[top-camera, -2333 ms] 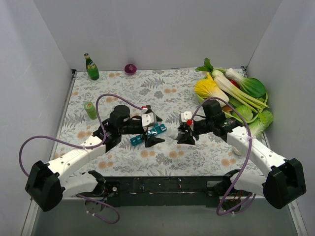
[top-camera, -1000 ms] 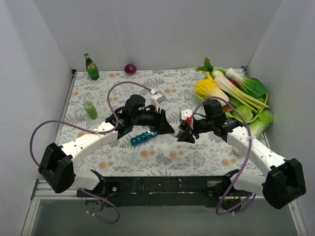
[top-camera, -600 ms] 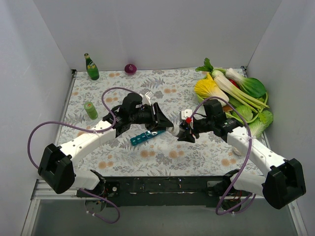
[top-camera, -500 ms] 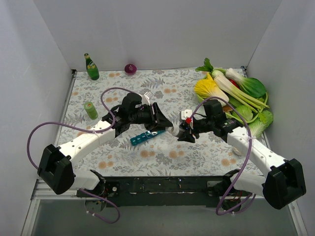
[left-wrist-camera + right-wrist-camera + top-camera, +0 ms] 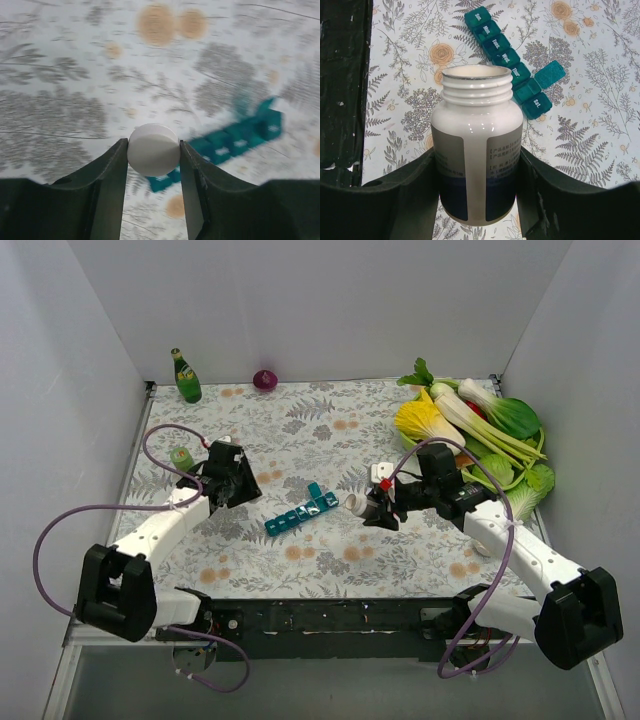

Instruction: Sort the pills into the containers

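Note:
The containers are the square compartments of a teal pill-organiser strip (image 5: pixel 300 512) lying on the floral cloth between the arms; one lid (image 5: pixel 549 74) near its end stands open. My right gripper (image 5: pixel 370 508) is shut on a white pill bottle (image 5: pixel 477 145) with a dark label, its threaded mouth uncapped and pointing toward the strip (image 5: pixel 506 59). At the left, away from the strip, my left gripper (image 5: pixel 238 487) is shut on the bottle's round white cap (image 5: pixel 153 149). The strip (image 5: pixel 235 141) shows blurred beyond that cap. No pills are visible.
A small green can (image 5: pixel 181 456) stands just beyond the left arm. A green glass bottle (image 5: pixel 185 377) and a purple onion (image 5: pixel 265 379) sit at the back wall. A pile of leafy vegetables (image 5: pixel 480 430) fills the back right corner.
My left arm has pulled back to the left, carrying the white cap away from the bottle. The right gripper has held the bottle almost still.

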